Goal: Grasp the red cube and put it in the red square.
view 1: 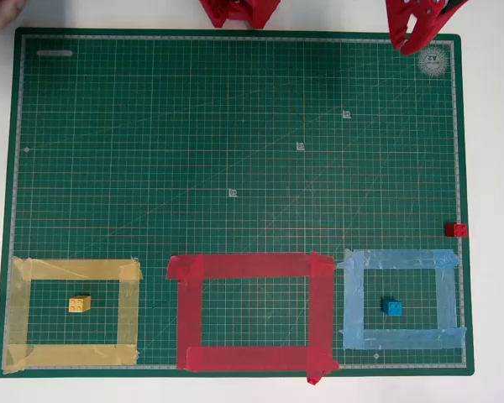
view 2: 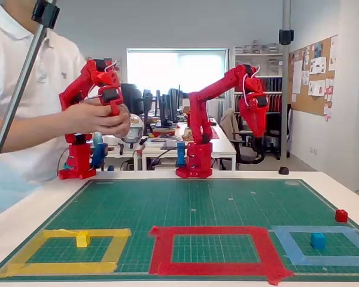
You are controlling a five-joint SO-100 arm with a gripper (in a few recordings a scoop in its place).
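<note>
The tool [view 2: 255, 133] hangs high above the far right of the green mat [view 2: 227, 203], pointing down from a raised, bent arm; in the overhead view its fingers [view 1: 407, 34] are closed, holding nothing. The red cube [view 1: 457, 229] sits at the mat's right edge, well apart from the tool and just above the light blue outline [view 1: 403, 260], outside the red square [view 1: 252, 267].
</note>
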